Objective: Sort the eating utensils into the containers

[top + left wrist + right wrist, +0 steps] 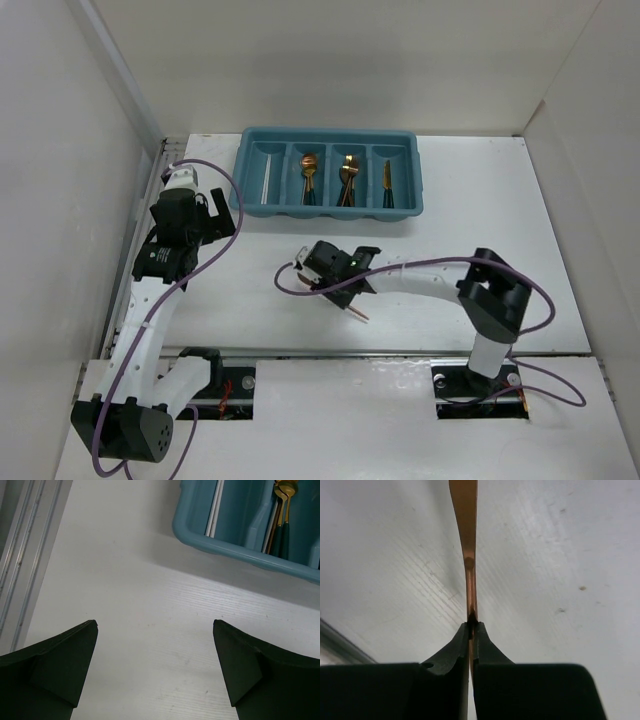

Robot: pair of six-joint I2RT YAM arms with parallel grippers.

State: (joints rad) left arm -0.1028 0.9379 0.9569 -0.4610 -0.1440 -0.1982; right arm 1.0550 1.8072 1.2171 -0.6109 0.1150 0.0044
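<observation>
The teal tray (pixel 246 172) stands at the back of the table. Its left compartment holds white chopsticks (pixel 266 186); the other three hold copper utensils with dark handles (pixel 309 177). My right gripper (pixel 343 291) is shut on a thin copper utensil (pixel 358 314) above the table's middle. In the right wrist view the gripper (pixel 472 625) clamps the utensil's narrow stem, and the utensil (pixel 464 510) widens further out. My left gripper (pixel 221 212) is open and empty just left of the tray. In the left wrist view the gripper (pixel 155 630) shows bare table between its fingers.
The left wrist view shows the tray's near left corner (pixel 200 539), the chopsticks (pixel 215 510) and dark utensil handles (pixel 280 535). A metal rail (pixel 20 560) runs along the table's left edge. White walls enclose the table on the left, back and right.
</observation>
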